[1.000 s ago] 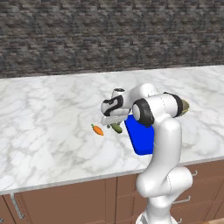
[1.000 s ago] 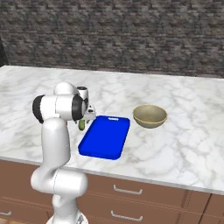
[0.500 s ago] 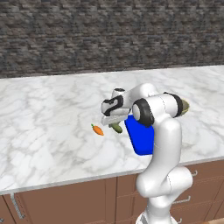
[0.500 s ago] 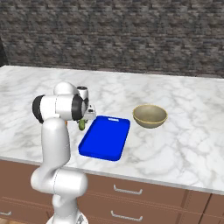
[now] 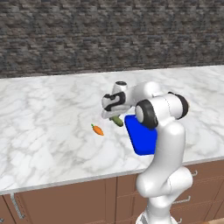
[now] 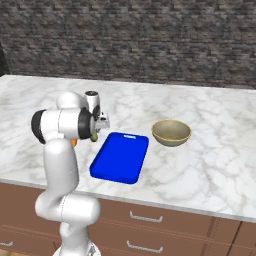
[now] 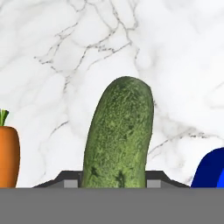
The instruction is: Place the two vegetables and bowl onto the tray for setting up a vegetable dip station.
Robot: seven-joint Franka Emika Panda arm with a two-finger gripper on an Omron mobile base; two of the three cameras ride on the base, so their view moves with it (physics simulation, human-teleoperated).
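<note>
The claw (image 5: 114,117) is lowered over the white marble bench (image 5: 48,127), and its two dark finger tips (image 7: 70,180) are closed on both sides of the dark green cucumber (image 7: 118,135), which it holds between them; in the hand view the cucumber comes up from between the tips and covers the middle of the picture, with the marble behind it; in the left base view the cucumber (image 5: 117,120) shows under the hand, tilted, just beside the far left corner of the blue tray (image 5: 142,140); I cannot tell whether it is touching the bench or is a little above it. The orange carrot (image 5: 98,130) with its green top lies on the bench to the left of the cucumber, near it but apart; in the hand view the carrot (image 7: 8,155) is at the left edge and a corner of the tray (image 7: 210,170) is at the lower right. In the right base view the tray (image 6: 120,157) lies flat on the bench near its front edge, with the handle slot at the far end; the tan bowl (image 6: 171,132) stands upright on the bench to the right of the tray's far end, near it but not touching; the cucumber (image 6: 94,136) is only a small green piece beside the arm's joint, to the left of the tray.
</note>
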